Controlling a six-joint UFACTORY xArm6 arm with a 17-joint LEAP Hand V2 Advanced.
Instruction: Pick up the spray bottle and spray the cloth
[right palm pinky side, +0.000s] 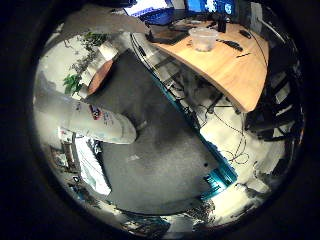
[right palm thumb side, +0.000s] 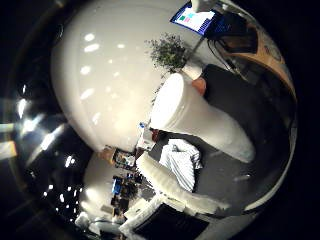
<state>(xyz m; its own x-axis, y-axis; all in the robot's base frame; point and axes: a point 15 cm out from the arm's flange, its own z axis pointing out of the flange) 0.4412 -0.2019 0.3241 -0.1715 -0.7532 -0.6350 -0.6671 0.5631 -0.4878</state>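
Observation:
The white spray bottle (right palm thumb side: 205, 118) fills much of the right thumb side palm view, so it is close to the palm. It lies tilted in the air above the dark mat (right palm pinky side: 160, 130). Its labelled body (right palm pinky side: 95, 118) shows in the right little finger side palm view. The white cloth (right palm thumb side: 178, 158) lies crumpled on the mat below the bottle; the little finger side view shows it (right palm pinky side: 92, 165) beyond the bottle. A white part of my hand (right palm pinky side: 95, 22) reaches in at the view's edge. My hand is shut on the bottle.
A wooden desk (right palm pinky side: 235, 65) stands beside the mat, with a clear plastic tub (right palm pinky side: 203, 38) and dark devices on it. A potted plant (right palm thumb side: 170, 50) stands by a white wall, with a monitor (right palm thumb side: 195, 18) nearby. Clutter lies on the floor around the mat.

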